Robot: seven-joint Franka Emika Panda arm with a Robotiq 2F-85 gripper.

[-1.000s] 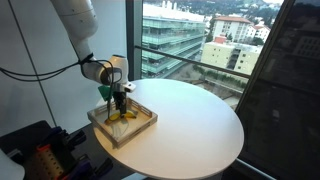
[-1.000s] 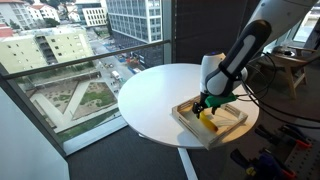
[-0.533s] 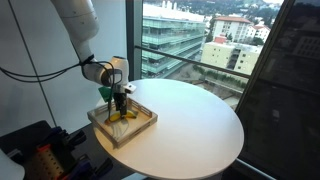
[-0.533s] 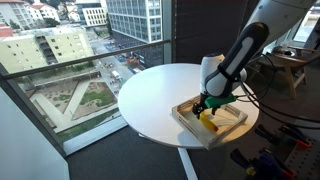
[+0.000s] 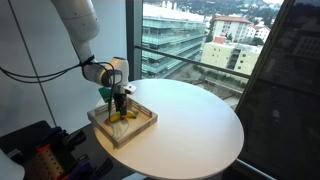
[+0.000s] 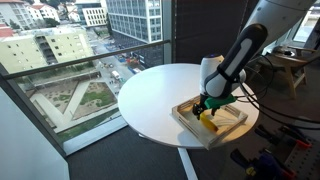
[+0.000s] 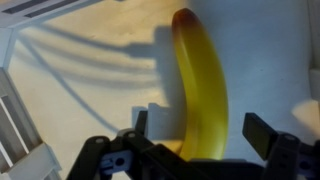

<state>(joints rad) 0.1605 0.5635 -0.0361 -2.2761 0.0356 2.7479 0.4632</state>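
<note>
Your gripper (image 7: pixel 200 128) is open, jaws spread wide w/ one finger either side of the banana (image 7: pixel 200 80) and a gap on both sides in the wrist view. The banana lies flat inside the wooden tray (image 5: pixel 143 127). In both exterior views the tray sits near the edge of the round white table (image 6: pixel 150 95), w/ the gripper low over it.

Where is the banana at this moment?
The banana lies in the wooden tray near the edge of the round table, under the open hand; the wrist view shows it between the fingers.
</note>
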